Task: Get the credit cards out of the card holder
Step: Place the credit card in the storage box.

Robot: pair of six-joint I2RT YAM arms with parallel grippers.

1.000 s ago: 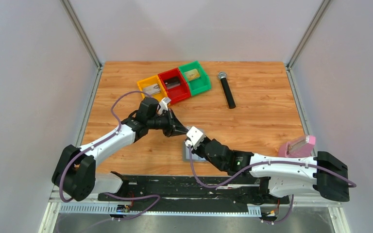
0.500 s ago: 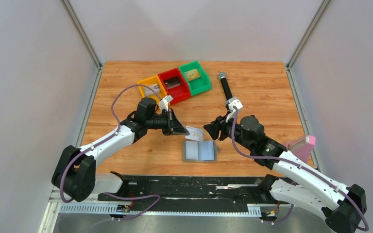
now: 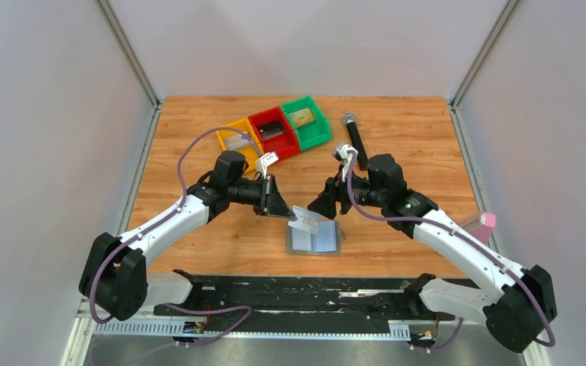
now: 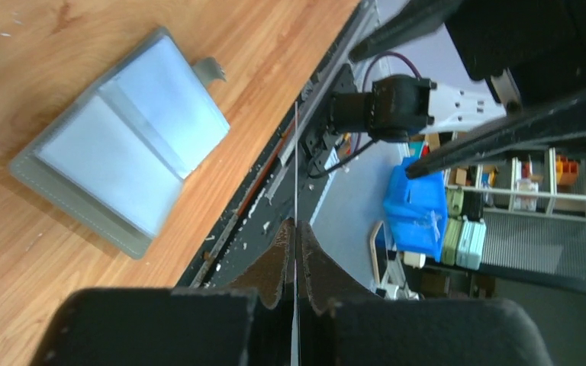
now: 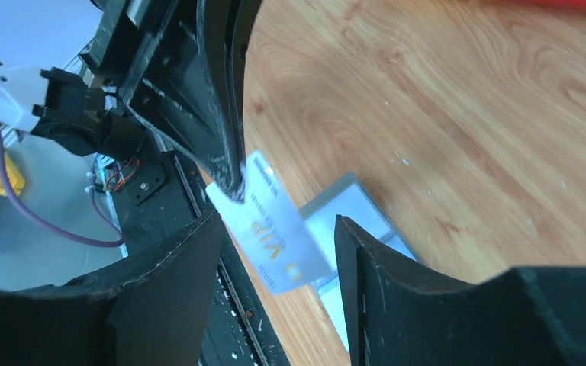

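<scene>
The left gripper [image 3: 284, 212] is clamped on one credit card [image 3: 303, 222], pinching it at the middle of one short end only; the rest of the card stands free in the air well above the far edge of the open card holder [image 3: 317, 241], which lies flat on the table [image 3: 412, 175] between the two arms. The right gripper [image 3: 326, 207] sits just beside the card with its jaws apart and nothing in them; from its wrist view the card shows in the gap between the fingers, touching neither. Hazards noted: the pinch is slight, so a nudge from a right finger during a handover would likely swing the card about the pinched end or pull it loose, dropping it back onto the holder. Closing off-centre, or the left letting go before the right has a firm hold, would have the same effect. Orientation: the card's long axis runs from the left fingertips outward toward the right gripper and the near table edge, free end lowest. Its lettered face is turned to the right wrist camera, while the left wrist camera sees it edge-on as a thin line. Whether further cards remain in the holder cannot be told.
</scene>
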